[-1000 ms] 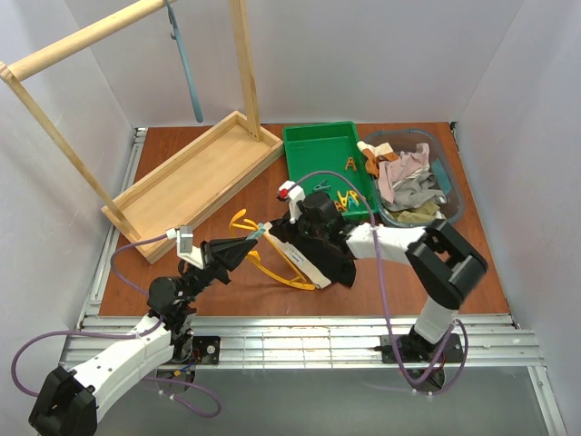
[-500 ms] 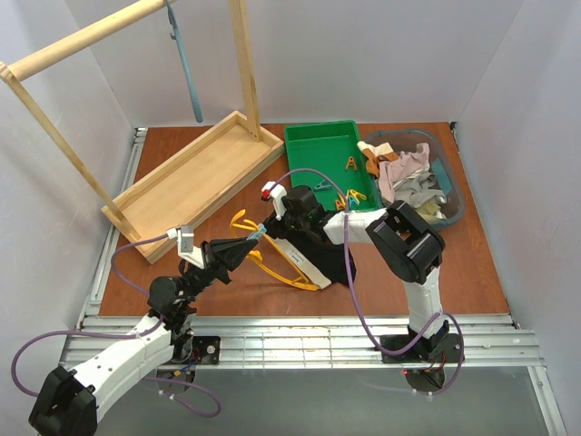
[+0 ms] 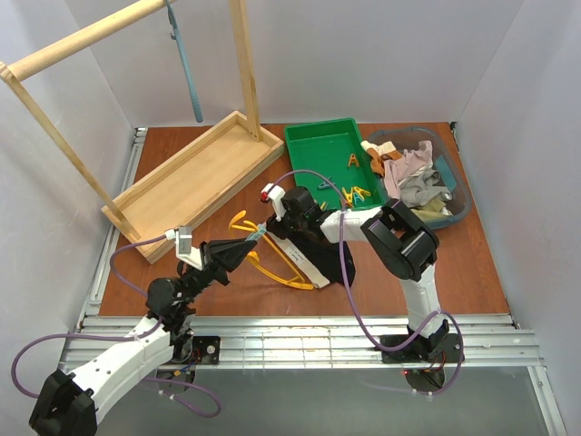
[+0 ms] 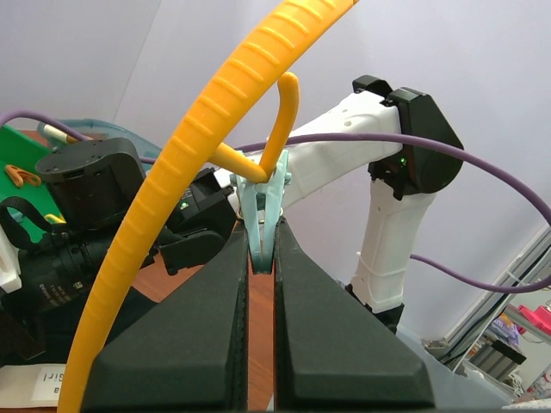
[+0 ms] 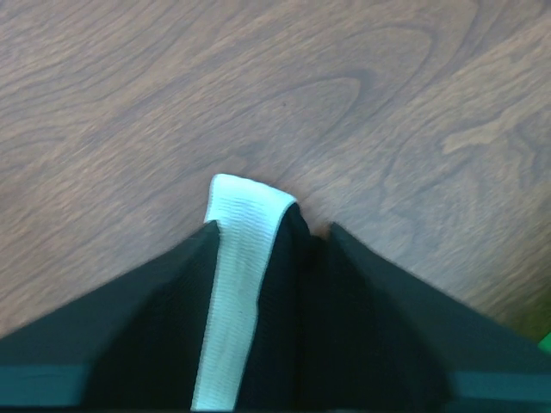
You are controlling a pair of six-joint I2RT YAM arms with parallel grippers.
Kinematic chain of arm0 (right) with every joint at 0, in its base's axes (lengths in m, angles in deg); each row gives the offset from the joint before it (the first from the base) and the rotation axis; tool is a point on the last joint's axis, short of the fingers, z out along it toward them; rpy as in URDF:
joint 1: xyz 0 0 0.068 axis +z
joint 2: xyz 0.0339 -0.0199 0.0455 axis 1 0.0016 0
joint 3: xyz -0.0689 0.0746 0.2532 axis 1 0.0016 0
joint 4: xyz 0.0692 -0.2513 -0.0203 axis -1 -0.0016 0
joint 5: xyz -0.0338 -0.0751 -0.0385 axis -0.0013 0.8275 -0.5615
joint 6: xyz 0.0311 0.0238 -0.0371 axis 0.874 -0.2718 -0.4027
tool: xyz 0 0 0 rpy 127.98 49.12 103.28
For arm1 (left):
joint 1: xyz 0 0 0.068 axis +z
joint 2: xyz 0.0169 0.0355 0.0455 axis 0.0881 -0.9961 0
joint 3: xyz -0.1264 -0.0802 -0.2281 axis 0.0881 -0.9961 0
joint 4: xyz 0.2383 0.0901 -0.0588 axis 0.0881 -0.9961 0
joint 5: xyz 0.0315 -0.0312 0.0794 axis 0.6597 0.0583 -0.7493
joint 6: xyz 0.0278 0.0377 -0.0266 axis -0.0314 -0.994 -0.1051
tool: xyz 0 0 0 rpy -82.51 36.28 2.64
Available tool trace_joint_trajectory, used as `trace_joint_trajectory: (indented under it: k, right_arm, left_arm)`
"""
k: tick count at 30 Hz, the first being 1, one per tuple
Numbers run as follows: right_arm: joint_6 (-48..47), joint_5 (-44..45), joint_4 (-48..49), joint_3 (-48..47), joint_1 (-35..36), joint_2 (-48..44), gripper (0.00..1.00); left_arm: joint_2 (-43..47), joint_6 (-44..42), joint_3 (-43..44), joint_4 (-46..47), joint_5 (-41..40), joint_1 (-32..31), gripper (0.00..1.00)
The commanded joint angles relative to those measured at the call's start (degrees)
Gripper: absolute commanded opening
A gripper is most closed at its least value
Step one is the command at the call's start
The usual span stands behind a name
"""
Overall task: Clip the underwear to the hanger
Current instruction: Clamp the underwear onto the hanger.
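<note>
Underwear (image 3: 320, 256) is sitting on the worktop (image 3: 472, 263) about mid-scene, a black heap with its cream waistband edge on the near side, beside the yellow hanger (image 4: 202, 120), which is held up at a tilt just left of it. The right pincer (image 3: 280, 225) is clamped on a corner of it. The wrist view shows the white band and black fabric pinched between the two fingers, just over the bare wood. The left pincer (image 3: 247, 242) is squeezed onto a pale blue peg (image 4: 261, 206), with the peg's nose right up at the spot where the hanger's hook meets its shoulders. I can't tell whether the peg's mouth is actually biting anything yet. So I'd say we're mid-way: both pieces are in hand and brought close, but the garment isn't pinned. Next up, I reckon, the right side needs to lay that waistband corner over the hanger's arm and hold it taut. The left then has to slide the peg along so it closes over fabric and plastic together. Tricky bit is probably the thin hanger swinging about. Spare pegs are in the green tray (image 3: 313, 150) at the far side if this one slips.
</note>
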Motion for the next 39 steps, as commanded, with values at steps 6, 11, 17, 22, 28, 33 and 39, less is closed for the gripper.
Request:
trace_joint_trajectory:
  k: [6, 11, 17, 22, 28, 33, 39]
  right_arm:
    - [1.28, 1.85, -7.83, -2.02, -0.67, 4.11, 0.15]
    - [3.83, 0.70, -7.04, 1.66, -0.23, -3.07, 0.01]
    - [7.44, 1.05, -2.82, 8.69, 0.12, -16.07, 0.01]
    - [10.69, 1.84, -0.98, 13.89, 0.21, -26.20, 0.01]
    - [11.05, 8.07, -0.71, 19.86, 1.26, -38.94, 0.01]
    - [11.13, 9.05, -0.71, 23.29, 2.75, -49.49, 0.01]
    - [11.31, 4.66, -0.97, 23.21, 5.74, -55.74, 0.01]
  left_arm:
    - [1.86, 0.05, -17.11, -1.34, 0.53, -0.15, 0.00]
    - [3.01, -0.04, -17.20, -2.49, 0.35, -0.06, 0.00]
    - [3.18, -0.12, -17.11, -2.58, 0.35, -0.15, 0.00]
    - [2.92, -0.39, -17.20, -2.66, 0.35, -0.15, 0.00]
    - [0.11, -1.27, -17.11, -0.12, 0.18, -0.06, 0.00]
    - [-2.70, -2.50, -16.50, 0.67, -0.61, -0.15, 0.00]
    - [-5.42, -3.38, -15.62, 1.38, -0.61, -0.24, 0.00]
